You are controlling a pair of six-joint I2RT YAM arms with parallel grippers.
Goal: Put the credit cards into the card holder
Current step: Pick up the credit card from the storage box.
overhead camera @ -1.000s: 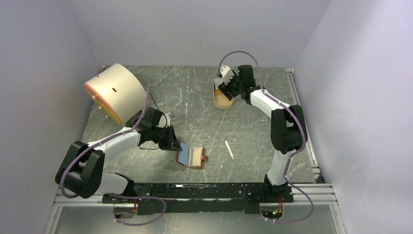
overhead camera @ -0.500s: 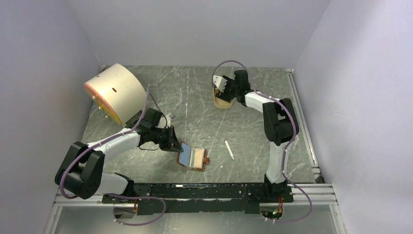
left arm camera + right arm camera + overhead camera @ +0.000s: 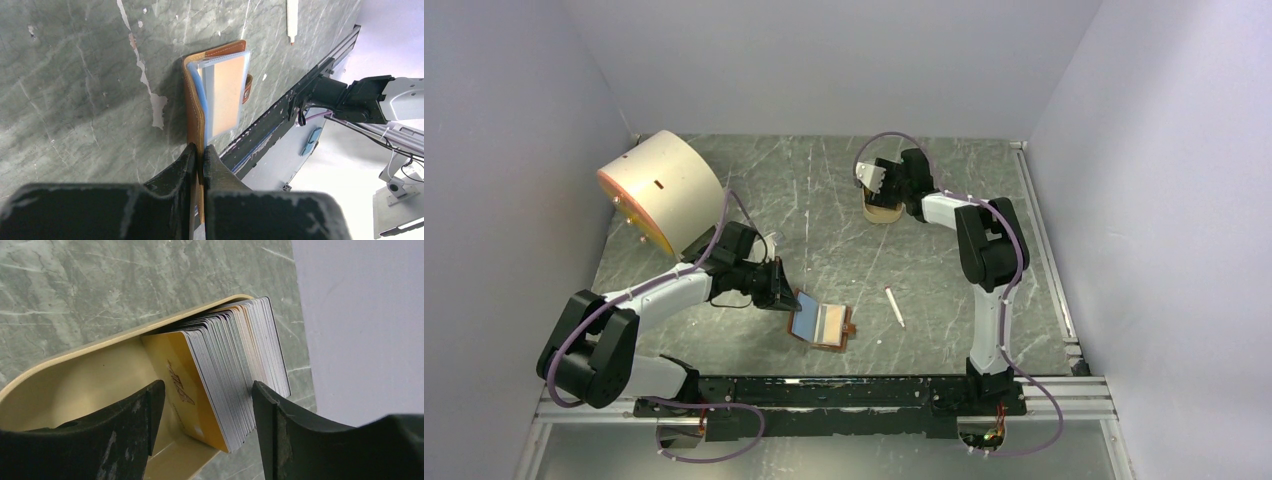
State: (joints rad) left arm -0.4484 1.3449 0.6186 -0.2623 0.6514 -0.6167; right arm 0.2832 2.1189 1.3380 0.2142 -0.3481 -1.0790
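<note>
Brown card holder (image 3: 220, 92) points lengthwise away from left end effector (image 3: 199, 149).

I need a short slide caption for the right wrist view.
Right gripper, jaws open, over the credit cards stacked in a tan tray.

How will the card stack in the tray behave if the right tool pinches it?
The cards look thin, stiff, glossy, so probably slippery; a pinch may grab several. They lean fanned against the tray rim, so a push likely topples or spreads them.
</note>
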